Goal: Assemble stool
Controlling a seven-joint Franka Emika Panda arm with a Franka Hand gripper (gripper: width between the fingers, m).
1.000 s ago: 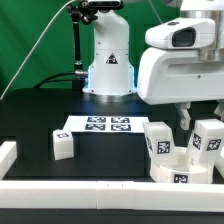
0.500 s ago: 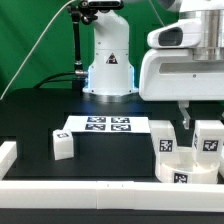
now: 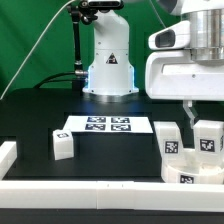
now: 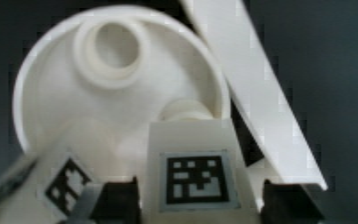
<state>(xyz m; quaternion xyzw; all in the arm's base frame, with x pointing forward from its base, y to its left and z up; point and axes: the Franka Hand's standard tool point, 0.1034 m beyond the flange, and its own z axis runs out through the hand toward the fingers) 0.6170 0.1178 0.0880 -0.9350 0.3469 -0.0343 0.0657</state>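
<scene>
Fingers (image 4: 123, 205) stand either side of one leg (image 4: 194, 165) at the seat (image 4: 78, 95); grip not confirmed.
Gripper (image 4: 194, 203) is low over the table, its jaws set about a leg's width apart with the tagged leg (image 3: 208, 137) upright between them. Whether the pads press on it, I cannot tell. The seat (image 3: 190, 172) lies under and just ahead of the fingertips, round hole facing up. A second leg (image 3: 172, 140) stands just outside one finger (image 3: 187, 113), close to the first leg but apart from it. A rail (image 4: 247, 80) runs past the outer side of the other finger. A third leg (image 3: 62, 146) sits well away from the fingers, toward the exterior view's left, near the marker board (image 3: 108, 125).
</scene>
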